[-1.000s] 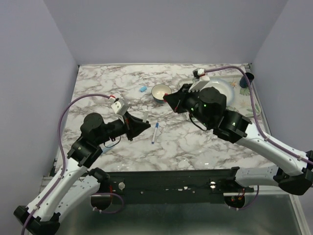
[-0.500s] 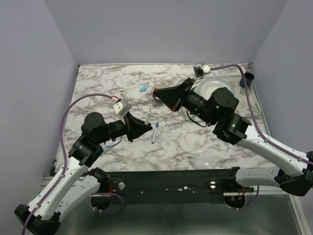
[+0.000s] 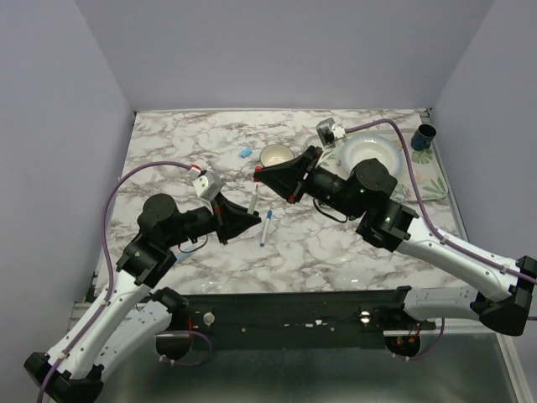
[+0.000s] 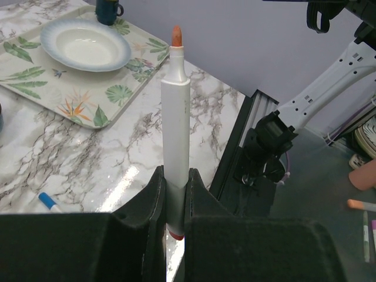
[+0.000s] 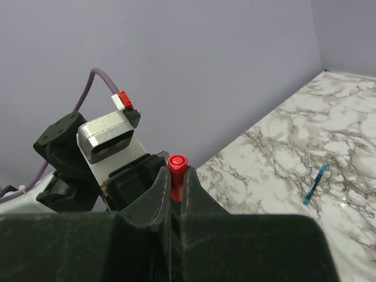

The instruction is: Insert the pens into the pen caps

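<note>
My left gripper [image 3: 249, 213] is shut on a white pen [image 3: 253, 196]. In the left wrist view the pen [image 4: 175, 117] stands upright between the jaws of that gripper [image 4: 175, 179], with its red tip on top. My right gripper [image 3: 260, 174] is shut on a red pen cap [image 5: 177, 167]. It hovers just above and behind the held pen, a short gap away. A second pen [image 3: 267, 227] with a blue end lies on the table to the right of the left gripper. A blue pen cap [image 3: 245, 153] lies further back.
A small cream bowl [image 3: 275, 156] sits behind the right gripper. A leaf-patterned tray [image 3: 432, 185] at the back right holds a white plate [image 3: 369, 149]. A dark blue cup [image 3: 424, 134] stands at the far right corner.
My right arm has moved slightly left with the red cap, and now sits close to the left gripper's pen. The left gripper has barely moved.
</note>
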